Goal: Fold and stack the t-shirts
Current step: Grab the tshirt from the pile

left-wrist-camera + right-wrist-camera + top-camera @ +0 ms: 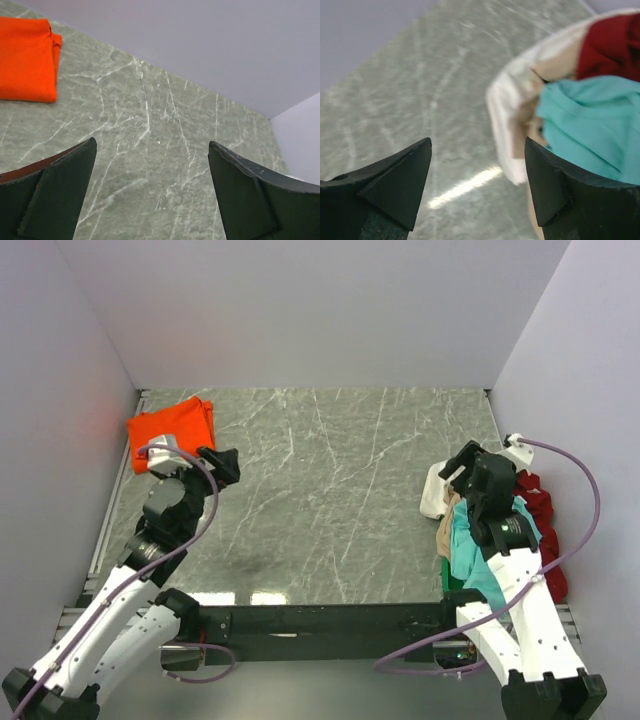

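A folded bright orange t-shirt [172, 426] lies at the far left of the marble table; it also shows in the left wrist view [26, 59]. My left gripper [222, 465] is open and empty, just to the right of it [151, 150]. A loose pile of t-shirts lies at the right edge: teal [478, 553], dark red [535, 505], white [435, 490], beige [449, 530], with a bit of green [452, 580]. My right gripper [462, 464] is open and empty above the pile's far-left edge. The teal shirt [590, 125] and white shirt [507, 115] show by its right finger.
Grey walls enclose the table [330, 500] on three sides. A black rail [320, 618] with the arm bases runs along the near edge. Purple cables [580, 510] loop beside each arm.
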Controlling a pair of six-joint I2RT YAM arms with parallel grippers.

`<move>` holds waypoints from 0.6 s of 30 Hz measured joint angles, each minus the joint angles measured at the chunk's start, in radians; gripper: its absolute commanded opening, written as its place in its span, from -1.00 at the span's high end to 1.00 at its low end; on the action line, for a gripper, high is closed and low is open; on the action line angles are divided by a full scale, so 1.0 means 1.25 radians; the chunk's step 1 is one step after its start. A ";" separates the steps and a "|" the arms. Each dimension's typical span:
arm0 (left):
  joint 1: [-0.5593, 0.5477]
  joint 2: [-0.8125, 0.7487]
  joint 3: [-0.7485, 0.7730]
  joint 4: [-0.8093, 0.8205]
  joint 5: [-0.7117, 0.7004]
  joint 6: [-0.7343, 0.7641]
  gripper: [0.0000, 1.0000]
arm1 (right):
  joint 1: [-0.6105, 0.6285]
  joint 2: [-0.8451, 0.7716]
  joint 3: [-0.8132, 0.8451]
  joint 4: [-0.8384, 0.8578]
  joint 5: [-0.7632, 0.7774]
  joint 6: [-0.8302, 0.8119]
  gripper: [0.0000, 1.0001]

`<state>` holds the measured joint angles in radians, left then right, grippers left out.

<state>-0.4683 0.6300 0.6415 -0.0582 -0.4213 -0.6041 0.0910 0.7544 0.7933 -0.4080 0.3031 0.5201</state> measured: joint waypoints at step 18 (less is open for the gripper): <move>0.000 0.144 -0.003 0.138 0.090 0.054 -0.99 | -0.101 0.219 0.031 -0.228 0.109 0.009 -0.55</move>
<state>-0.4679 0.8097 0.6380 0.1146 -0.3088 -0.5365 -0.0349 1.0286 0.8326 -0.6926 0.4397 0.5316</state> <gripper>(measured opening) 0.995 0.785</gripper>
